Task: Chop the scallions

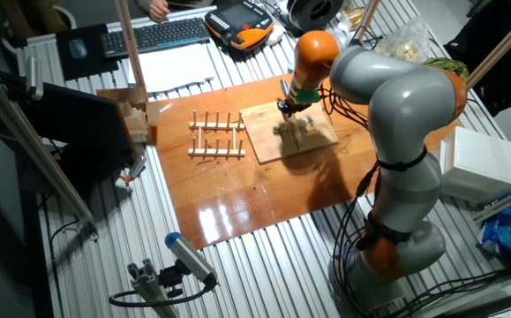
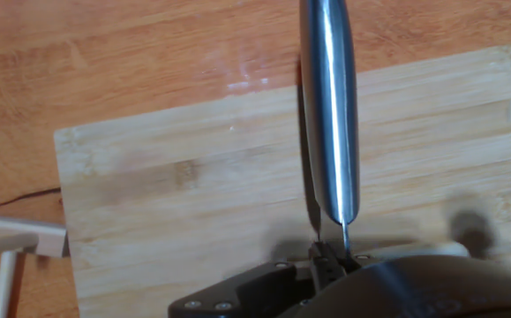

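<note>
A pale wooden cutting board [image 1: 268, 141] lies on the brown tabletop; it fills most of the hand view [image 2: 193, 203]. My gripper [image 1: 290, 108] hovers over the board's far part, shut on a knife. In the hand view the steel handle [image 2: 330, 106] runs away from the gripper [image 2: 330, 261] across the board. A pale cream strip [image 2: 414, 250] at the lower right, right by the gripper body, may be the scallion piece; it is blurred and partly hidden. In the fixed view I cannot make out the scallion under the hand.
A wooden slatted rack [image 1: 217, 134] sits left of the board; its corner shows in the hand view [image 2: 17, 238]. A wooden block stand [image 1: 136, 119] is at the tabletop's left edge. Long green stalks [image 1: 445, 64], a white box [image 1: 480, 163] and a keyboard [image 1: 154, 35] lie around.
</note>
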